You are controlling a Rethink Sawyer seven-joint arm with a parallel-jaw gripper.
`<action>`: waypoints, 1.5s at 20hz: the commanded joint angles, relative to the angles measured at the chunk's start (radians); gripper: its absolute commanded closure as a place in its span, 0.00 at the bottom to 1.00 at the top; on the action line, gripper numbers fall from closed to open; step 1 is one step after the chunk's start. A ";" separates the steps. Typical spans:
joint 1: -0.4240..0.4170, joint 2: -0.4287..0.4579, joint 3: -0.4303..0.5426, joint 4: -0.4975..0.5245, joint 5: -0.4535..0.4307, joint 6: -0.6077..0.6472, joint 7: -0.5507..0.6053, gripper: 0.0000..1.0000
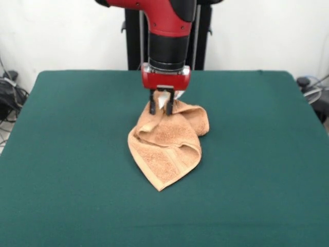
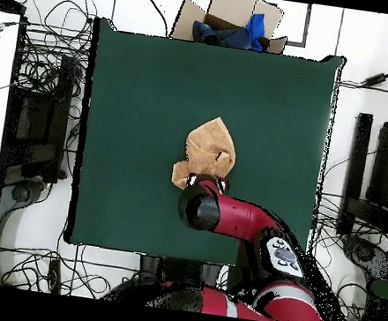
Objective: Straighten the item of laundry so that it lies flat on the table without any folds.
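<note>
Front view shows the gripper (image 1: 161, 108) with its two dark fingers (image 1: 152, 107) open around the top edge of the towel (image 1: 167, 144), a bit of white, likely the tag, between them. The part between the fingers is raised; the rest droops down onto the table (image 1: 61, 154) in bunched folds, narrowing to a point on the side away from the arm. A flat woven band runs along one lower edge. Seen from overhead, the towel (image 2: 209, 152) lies near the middle of the green table (image 2: 135, 97), crumpled into a leaf-like shape, one end hidden under the red arm (image 2: 225, 217).
</note>
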 commanded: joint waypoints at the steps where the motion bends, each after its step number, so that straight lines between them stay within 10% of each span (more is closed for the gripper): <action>1: 0.038 0.018 0.031 -0.044 -0.022 -0.031 0.131 1.00; 30: 0.134 0.062 -0.090 -0.113 -0.013 0.005 0.120 1.00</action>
